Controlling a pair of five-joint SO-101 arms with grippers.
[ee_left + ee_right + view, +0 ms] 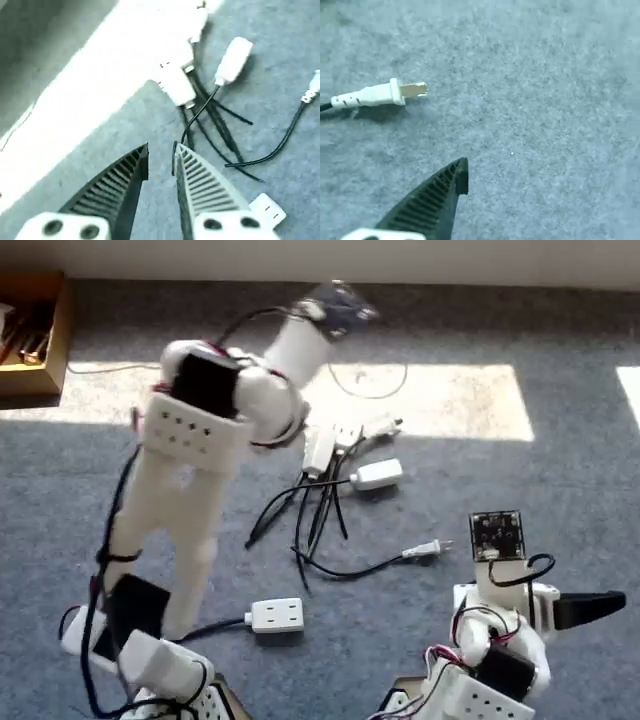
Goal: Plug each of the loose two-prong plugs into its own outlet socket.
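A loose white two-prong plug (425,551) on a black cord lies on the grey carpet, prongs pointing right; the right wrist view shows it (375,94) a little beyond my right gripper's one visible finger (440,195). In the high view that gripper's other black finger (590,608) is swung wide to the right, so the right gripper is open and empty. A white three-way outlet socket (276,615) lies near the left arm's base. My left gripper (160,160) hovers slightly open and empty, short of a cluster of white plugs and sockets (175,82) and a white adapter (234,60).
Black cords (315,515) fan out from the cluster (320,448) across the middle of the carpet. A bright sunlit patch (440,400) crosses the floor behind it. A wooden box (35,335) sits at the far left. Bare carpet lies to the right of the loose plug.
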